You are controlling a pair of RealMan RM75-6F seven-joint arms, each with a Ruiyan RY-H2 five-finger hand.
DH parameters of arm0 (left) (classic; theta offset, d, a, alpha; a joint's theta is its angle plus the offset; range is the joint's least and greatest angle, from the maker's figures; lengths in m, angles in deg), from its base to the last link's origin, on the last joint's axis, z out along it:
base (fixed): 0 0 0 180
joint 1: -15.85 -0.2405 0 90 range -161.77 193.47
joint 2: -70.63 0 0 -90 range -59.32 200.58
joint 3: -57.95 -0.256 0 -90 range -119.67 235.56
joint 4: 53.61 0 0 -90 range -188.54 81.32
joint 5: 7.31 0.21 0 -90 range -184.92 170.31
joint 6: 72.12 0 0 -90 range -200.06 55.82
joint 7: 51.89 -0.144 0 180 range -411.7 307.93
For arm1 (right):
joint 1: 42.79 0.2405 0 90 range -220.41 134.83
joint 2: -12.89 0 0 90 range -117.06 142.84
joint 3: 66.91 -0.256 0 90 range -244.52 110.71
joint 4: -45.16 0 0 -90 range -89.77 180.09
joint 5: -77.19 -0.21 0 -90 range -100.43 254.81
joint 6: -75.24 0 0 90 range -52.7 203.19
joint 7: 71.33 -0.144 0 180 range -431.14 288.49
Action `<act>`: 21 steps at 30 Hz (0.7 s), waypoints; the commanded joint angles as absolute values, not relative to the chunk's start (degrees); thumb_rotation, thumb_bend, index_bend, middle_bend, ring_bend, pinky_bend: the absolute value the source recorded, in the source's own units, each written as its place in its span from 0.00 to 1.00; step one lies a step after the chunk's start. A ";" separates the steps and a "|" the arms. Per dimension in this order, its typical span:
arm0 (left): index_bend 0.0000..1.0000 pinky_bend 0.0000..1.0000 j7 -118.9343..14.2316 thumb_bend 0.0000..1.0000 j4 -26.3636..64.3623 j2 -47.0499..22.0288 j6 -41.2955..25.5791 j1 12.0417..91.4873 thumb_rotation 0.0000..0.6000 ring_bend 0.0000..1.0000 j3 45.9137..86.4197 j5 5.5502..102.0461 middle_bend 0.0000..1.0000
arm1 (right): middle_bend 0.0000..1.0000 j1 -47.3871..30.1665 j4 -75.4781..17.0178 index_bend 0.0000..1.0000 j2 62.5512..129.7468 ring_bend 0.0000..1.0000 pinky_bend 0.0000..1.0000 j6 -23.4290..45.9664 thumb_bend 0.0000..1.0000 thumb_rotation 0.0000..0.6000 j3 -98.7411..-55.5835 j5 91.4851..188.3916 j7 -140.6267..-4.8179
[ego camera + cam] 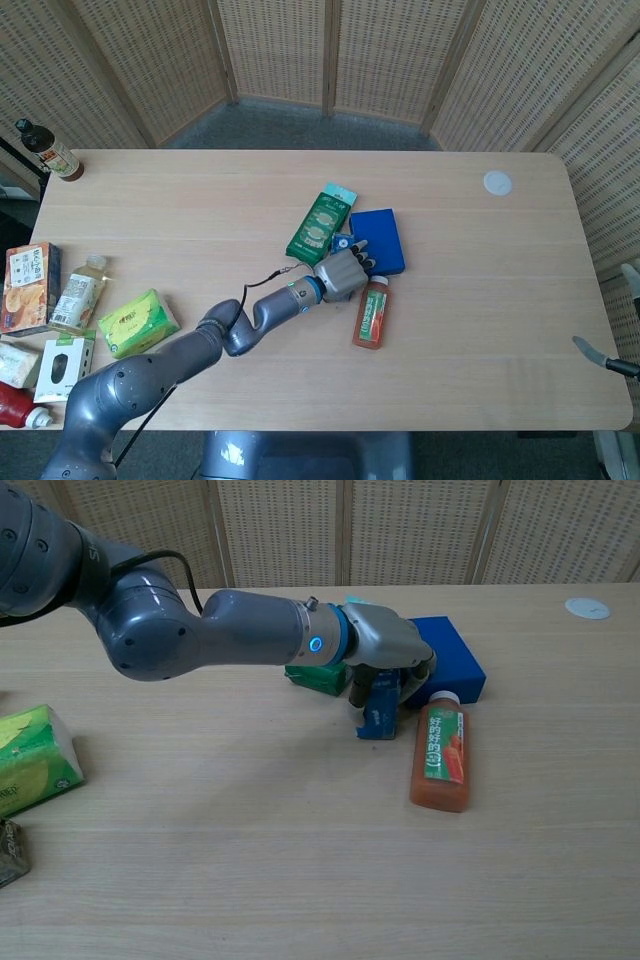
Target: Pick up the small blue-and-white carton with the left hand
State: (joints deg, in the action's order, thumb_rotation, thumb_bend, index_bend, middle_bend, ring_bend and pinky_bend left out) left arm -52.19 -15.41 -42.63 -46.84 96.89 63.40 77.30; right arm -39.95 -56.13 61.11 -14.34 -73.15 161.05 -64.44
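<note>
The small blue-and-white carton stands on the table between a green packet and an orange juice bottle. My left hand sits on top of it, with fingers curled down both sides and gripping it. In the head view the left hand hides most of the carton; only one blue-and-white corner shows. The carton's bottom edge looks to be still on the table. My right hand shows only as slivers at the far right edge, fingers apart and holding nothing.
A flat blue box lies just behind the carton. The green packet is to its left and the orange bottle to its right. A white disc lies far right. Snacks and bottles crowd the left edge.
</note>
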 commanded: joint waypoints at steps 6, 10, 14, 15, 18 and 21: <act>0.72 0.51 -51.61 0.17 -17.33 -42.89 -42.06 95.00 1.00 0.52 62.74 78.52 0.60 | 0.00 -40.12 -56.69 0.00 61.12 0.00 0.00 -14.51 0.18 0.33 -73.07 161.49 -64.03; 0.72 0.58 -50.12 0.17 -17.30 -42.48 -39.69 94.09 1.00 0.55 63.43 78.28 0.62 | 0.00 -40.15 -56.87 0.00 61.13 0.00 0.00 -14.47 0.18 0.33 -73.07 161.56 -63.84; 0.72 0.61 -48.91 0.17 -16.31 -41.60 -37.67 93.16 1.00 0.56 64.12 77.89 0.64 | 0.00 -40.11 -56.99 0.00 61.21 0.00 0.00 -14.51 0.18 0.33 -73.13 161.73 -63.74; 0.72 0.61 -48.68 0.16 -15.90 -41.33 -37.16 92.96 1.00 0.57 64.34 77.79 0.64 | 0.00 -40.10 -56.97 0.00 61.23 0.00 0.00 -14.50 0.18 0.34 -73.13 161.77 -63.69; 0.72 0.64 -48.04 0.16 -14.34 -40.28 -35.54 92.32 1.00 0.58 65.31 77.18 0.65 | 0.00 -40.07 -56.95 0.00 61.35 0.00 0.00 -14.48 0.18 0.34 -73.16 161.87 -63.68; 0.72 0.64 -47.73 0.16 -12.22 -38.81 -33.81 91.71 1.00 0.58 66.80 76.16 0.65 | 0.00 -40.04 -56.88 0.00 61.43 0.00 0.00 -14.47 0.18 0.33 -73.20 161.92 -63.72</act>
State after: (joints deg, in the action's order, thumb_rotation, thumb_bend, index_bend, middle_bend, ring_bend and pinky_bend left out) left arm -48.01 -13.30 -39.68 -34.79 92.18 65.92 76.81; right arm -40.05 -56.87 61.42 -14.47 -73.20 161.91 -63.71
